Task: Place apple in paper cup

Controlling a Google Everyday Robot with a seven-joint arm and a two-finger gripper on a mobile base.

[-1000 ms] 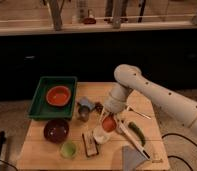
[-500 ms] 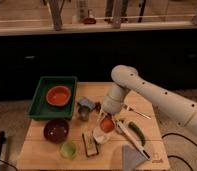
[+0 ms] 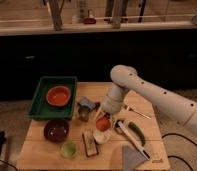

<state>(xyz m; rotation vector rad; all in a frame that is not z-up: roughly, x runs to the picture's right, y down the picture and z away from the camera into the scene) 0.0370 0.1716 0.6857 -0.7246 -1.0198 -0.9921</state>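
Observation:
The apple (image 3: 103, 123) is a small orange-red fruit at the tip of my gripper (image 3: 103, 120), just above the white paper cup (image 3: 101, 136) near the table's middle front. The cup's pale rim shows below and slightly left of the apple. My white arm (image 3: 142, 92) reaches in from the right and bends down over the table. My gripper sits directly over the cup, opening to let go of the apple.
A green tray (image 3: 42, 97) holds an orange bowl (image 3: 59, 95) at left. A dark bowl (image 3: 56, 130), a light green cup (image 3: 68, 148), a metal cup (image 3: 84, 113), a brown bar (image 3: 90, 145), a green pepper (image 3: 135, 131) and a grey cloth (image 3: 133, 157) lie around.
My gripper has started opening to let go of the apple, still over the white cup.

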